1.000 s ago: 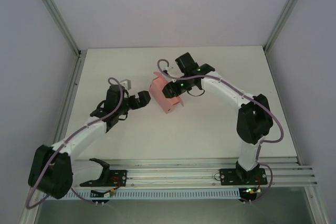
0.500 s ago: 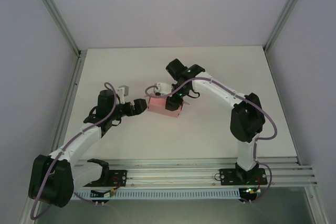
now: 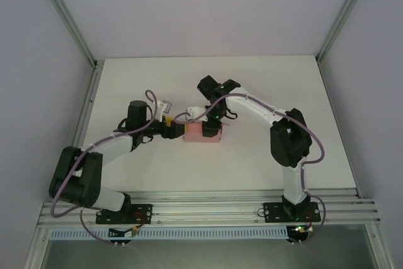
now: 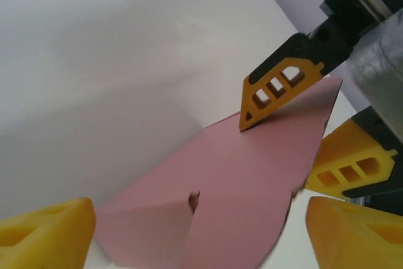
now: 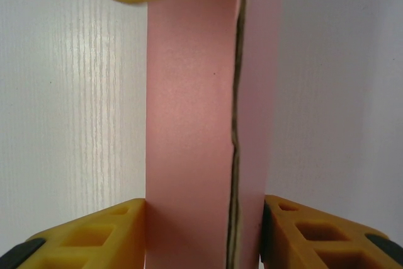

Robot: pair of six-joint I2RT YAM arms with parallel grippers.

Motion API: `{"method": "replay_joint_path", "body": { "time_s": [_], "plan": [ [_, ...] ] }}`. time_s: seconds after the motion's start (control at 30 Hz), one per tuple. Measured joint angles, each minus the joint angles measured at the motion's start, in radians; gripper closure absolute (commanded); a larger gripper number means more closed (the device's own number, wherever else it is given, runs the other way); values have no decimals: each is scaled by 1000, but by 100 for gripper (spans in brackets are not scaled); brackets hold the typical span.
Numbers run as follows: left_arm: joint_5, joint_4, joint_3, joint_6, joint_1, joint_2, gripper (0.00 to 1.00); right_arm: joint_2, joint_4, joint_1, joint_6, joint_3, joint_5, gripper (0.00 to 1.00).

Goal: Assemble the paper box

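Observation:
The pink paper box [image 3: 200, 133] is held above the white table [image 3: 271, 86] near the middle, folded into a small rectangular shape. My right gripper [image 3: 211, 126] comes down on it from behind. In the right wrist view its yellow fingers [image 5: 94, 228] press both long sides of the box [image 5: 189, 111], whose seam runs down the top face. My left gripper [image 3: 177, 130] sits at the box's left end, open. A rounded pink flap [image 4: 252, 174] lies between its wide-apart fingers [image 4: 47, 231], and the right gripper's fingers [image 4: 277, 86] show beyond it.
Grey walls and aluminium posts [image 3: 66, 17] close in the table at the back and sides. A metal rail [image 3: 208, 209] with both arm bases runs along the near edge. Bare table [image 3: 264, 155] lies to the right of and in front of the box.
The right arm has brought the box down and toward the near edge, turning it flat above the table. The left gripper has moved right, up to the box's left end.

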Motion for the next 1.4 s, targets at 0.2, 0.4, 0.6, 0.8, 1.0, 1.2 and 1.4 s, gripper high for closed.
{"method": "replay_joint_path", "body": {
  "time_s": [0.2, 0.4, 0.6, 0.8, 1.0, 1.2, 1.4],
  "plan": [
    [106, -3, 89, 10, 0, 102, 38, 11, -9, -14, -4, 9, -8, 53],
    [140, -19, 89, 51, -8, 102, 46, 15, -12, -24, -3, 11, -34, 54],
    [84, -106, 110, 137, -46, 98, 43, 17, -22, -35, 18, 11, -45, 54],
    [-16, -140, 122, 156, -76, 96, 56, 16, 6, -38, 51, -10, -44, 51],
    [-127, -200, 156, 173, -145, 106, 68, -31, 90, -44, 111, -110, -25, 42],
    [-180, -207, 161, 180, -182, 97, 69, -76, 162, -61, 164, -172, -12, 27],
    [-203, -211, 160, 185, -202, 89, 72, -132, 248, -79, 220, -245, -6, 14]
  ]
}}
